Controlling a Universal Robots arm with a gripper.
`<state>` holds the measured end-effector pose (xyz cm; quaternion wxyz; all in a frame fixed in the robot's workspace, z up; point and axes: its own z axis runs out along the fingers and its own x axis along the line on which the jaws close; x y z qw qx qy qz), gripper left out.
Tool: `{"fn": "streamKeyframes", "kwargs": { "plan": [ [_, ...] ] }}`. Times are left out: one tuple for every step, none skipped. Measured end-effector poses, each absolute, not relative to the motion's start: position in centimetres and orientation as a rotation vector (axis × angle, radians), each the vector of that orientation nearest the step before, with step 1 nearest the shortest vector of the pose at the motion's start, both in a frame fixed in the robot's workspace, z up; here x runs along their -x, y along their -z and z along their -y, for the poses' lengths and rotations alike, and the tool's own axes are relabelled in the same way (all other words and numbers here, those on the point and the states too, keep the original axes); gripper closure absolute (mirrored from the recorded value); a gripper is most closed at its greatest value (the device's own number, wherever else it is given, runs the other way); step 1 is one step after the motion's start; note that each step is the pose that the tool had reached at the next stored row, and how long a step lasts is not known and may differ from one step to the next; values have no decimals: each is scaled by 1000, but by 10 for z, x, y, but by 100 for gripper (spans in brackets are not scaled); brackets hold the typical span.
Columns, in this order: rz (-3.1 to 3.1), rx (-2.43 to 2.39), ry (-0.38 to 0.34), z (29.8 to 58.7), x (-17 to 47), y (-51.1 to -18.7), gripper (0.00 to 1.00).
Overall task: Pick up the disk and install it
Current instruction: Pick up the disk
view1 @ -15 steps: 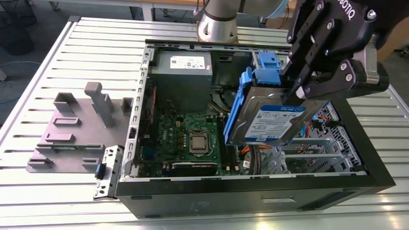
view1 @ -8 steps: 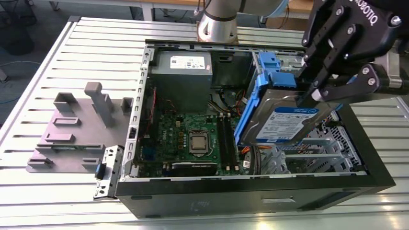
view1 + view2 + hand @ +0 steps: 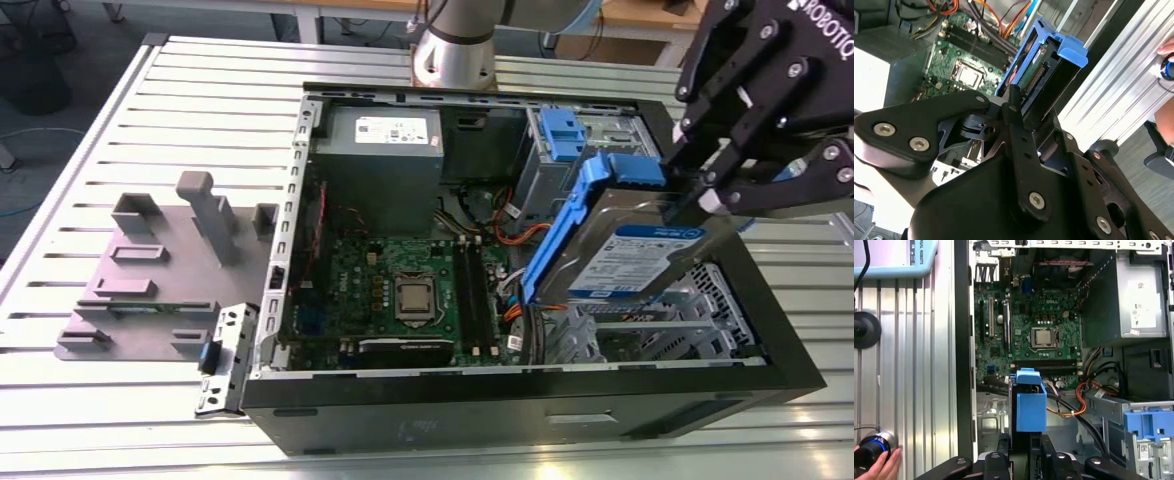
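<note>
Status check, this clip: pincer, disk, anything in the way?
Pincer shut on disk. Disk tilted, above open case, not seated. Orange cables close by.

An open black computer case (image 3: 534, 415) lies on its side on a slatted metal counter (image 3: 120, 430). Inside, a green motherboard (image 3: 380, 260) covers the floor of the case, with a bare silver processor (image 3: 415, 297) seated in its socket near the middle. A grey power supply box (image 3: 383, 150) with a white sticker sits at the far end. Beside it, toward the exterior view's right, stands a silver drive cage (image 3: 567, 140) with blue latches. Orange and black cables (image 3: 511, 232) run from below the cage to the board. At the exterior view's left, a grey fixture plate (image 3: 140, 300) with upright blocks rests on the counter. A small metal bracket (image 3: 220, 360) lies just beside the case's near corner.
</note>
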<state>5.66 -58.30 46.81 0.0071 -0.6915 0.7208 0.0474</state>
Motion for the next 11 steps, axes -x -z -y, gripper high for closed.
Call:
{"fn": "streamKeyframes", "kwargs": {
  "plan": [
    [-2254, 2163, -148, 583, -60, -468, 65],
    [-2254, 2163, -148, 583, -64, -468, 65],
    [-2254, 2163, -148, 583, -67, -468, 65],
    [-2254, 2163, -148, 583, -70, -468, 65],
    [-2254, 2163, -148, 583, -74, -468, 65],
    [-2254, 2163, -148, 583, -77, -468, 65],
    [-2254, 2163, -148, 583, -80, -468, 65],
    [-2254, 2163, -148, 583, -83, -467, 65],
    [-2254, 2163, -148, 583, -87, -467, 65],
    [-2254, 2163, -148, 583, -89, -467, 65],
    [-2254, 2163, -148, 583, -92, -467, 65]
  ]
}}
